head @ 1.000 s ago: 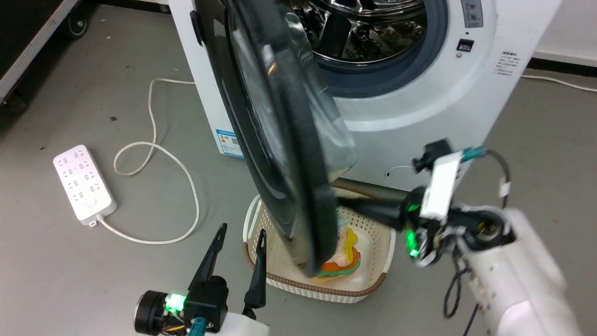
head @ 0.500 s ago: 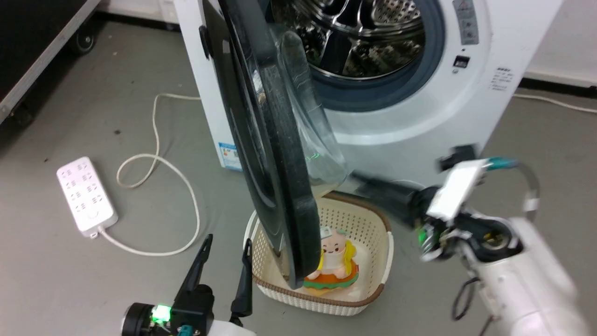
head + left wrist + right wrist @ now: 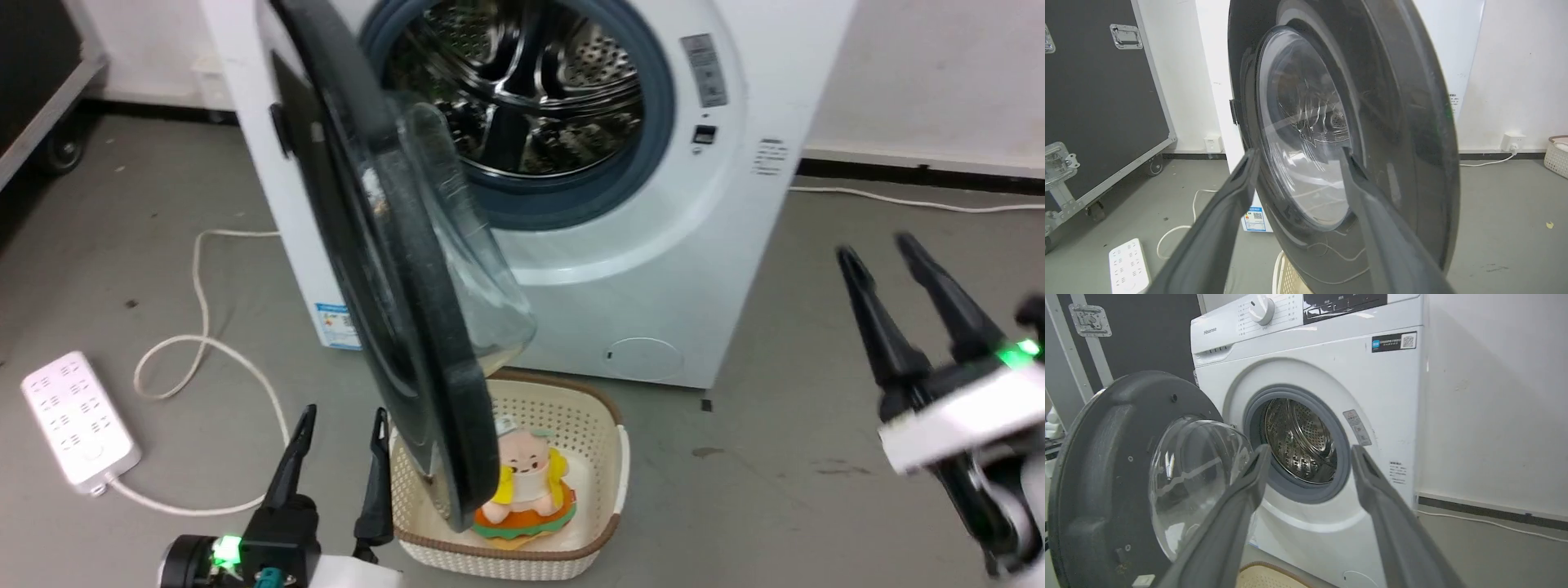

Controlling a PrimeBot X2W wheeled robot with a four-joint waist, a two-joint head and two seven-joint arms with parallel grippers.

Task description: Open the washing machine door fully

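Grippers nearest. Left gripper [image 3: 345, 410]: low at the near left of the head view, two dark fingers apart, nothing between them, pointing up toward the washing machine door [image 3: 392, 286]. Lower rim of that door just right of the right-hand finger, near, no contact seen. In the left wrist view, left gripper [image 3: 1299, 152] before the glossy outer side of the washing machine door [image 3: 1392, 122], glass centre framed between the spread fingertips and beyond them.

Right gripper [image 3: 872, 245]: at the far right of the head view, fingers likewise spread and empty, well apart from the door, bare grey floor [image 3: 735, 490] between. In the right wrist view, right gripper [image 3: 1311, 448] beside the inner side of the washing machine door [image 3: 1106, 465], off to the left, clear bowl bulging toward the fingers; steel drum [image 3: 1298, 445] framed between the fingertips.

Next out: cream basket [image 3: 592, 425] on the floor under the door's lower edge, plush toy [image 3: 526, 490] inside, partly hidden by the rim. White power strip [image 3: 77, 420] to the left, cable [image 3: 196, 269] looping toward the machine.

Door itself: hinged at the left side of the washing machine [image 3: 653, 269], standing out roughly edge-on to the head camera, drum opening uncovered. Farthest back: white wall [image 3: 922, 73] and black wheeled case [image 3: 1098, 81].
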